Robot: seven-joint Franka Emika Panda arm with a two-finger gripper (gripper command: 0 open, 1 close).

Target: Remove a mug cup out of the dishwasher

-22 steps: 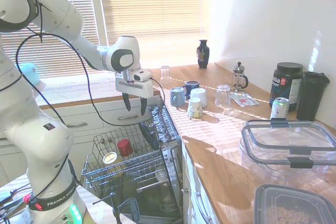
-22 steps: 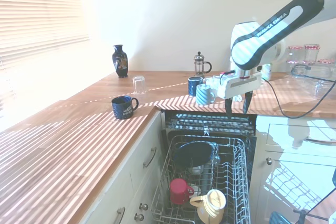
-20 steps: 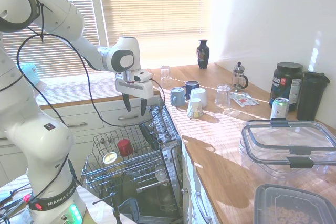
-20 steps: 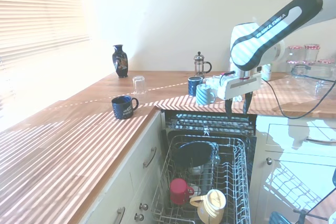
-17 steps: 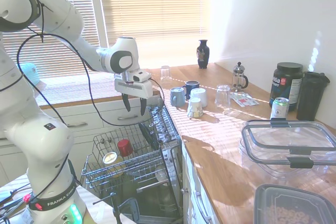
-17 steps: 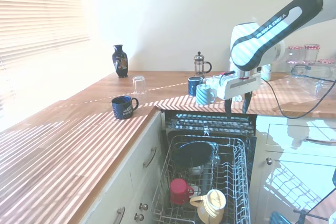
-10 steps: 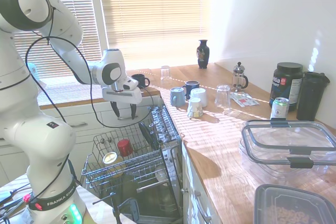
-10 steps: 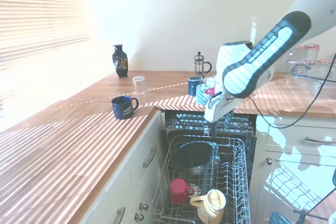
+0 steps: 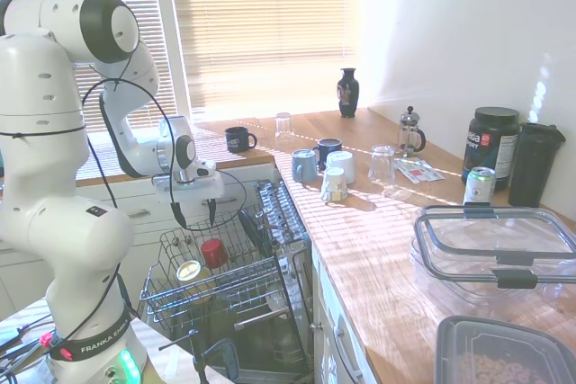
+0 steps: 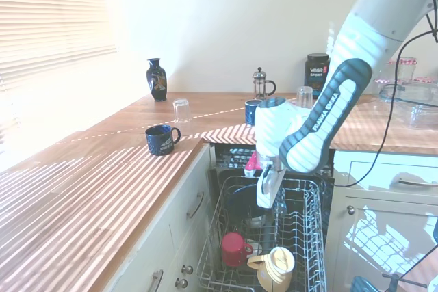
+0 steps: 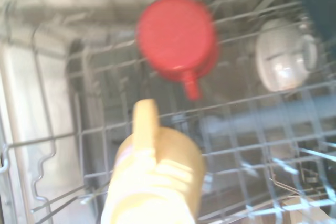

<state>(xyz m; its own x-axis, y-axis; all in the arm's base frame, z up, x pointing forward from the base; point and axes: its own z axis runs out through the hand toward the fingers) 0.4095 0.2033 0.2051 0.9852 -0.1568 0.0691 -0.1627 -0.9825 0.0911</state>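
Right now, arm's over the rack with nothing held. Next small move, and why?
Probably lower the hand a little further, shifting toward the pale yellow mug. Its fingers look open and empty, above the dishwasher rack, and the mug lies on its side beside the red cup. In the wrist view the mug sits low in frame, so the hand isn't centred over it yet.

Opposing ext cams, shared dishwasher (image 9: 225,285)

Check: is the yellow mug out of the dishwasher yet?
No. The mug lies in the pulled-out rack; the open claw hovers above.
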